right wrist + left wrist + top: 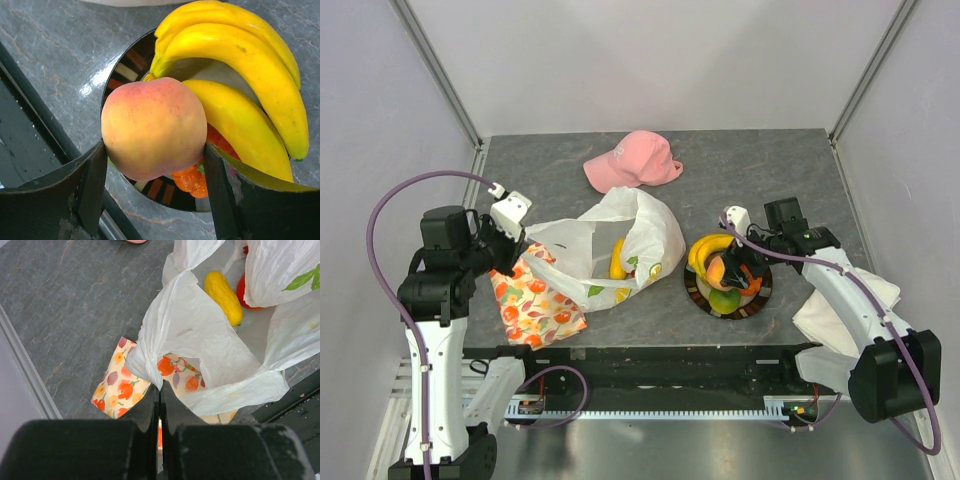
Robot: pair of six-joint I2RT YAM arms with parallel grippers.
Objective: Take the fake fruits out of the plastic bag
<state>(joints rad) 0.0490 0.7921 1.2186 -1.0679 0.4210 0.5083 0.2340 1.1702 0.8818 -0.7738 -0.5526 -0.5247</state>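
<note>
The white plastic bag lies open at table centre. A yellow fruit shows inside it; in the left wrist view it lies beside a red fruit. My left gripper is shut on the bag's left handle, holding it up. My right gripper is shut on an orange-pink peach over the dark plate. The plate holds yellow bananas, a green fruit and an orange fruit.
A flat orange-flowered cloth lies under the bag's left side. A pink cap sits at the back. A white cloth lies under my right arm at the right. A dark trough runs along the table's front edge.
</note>
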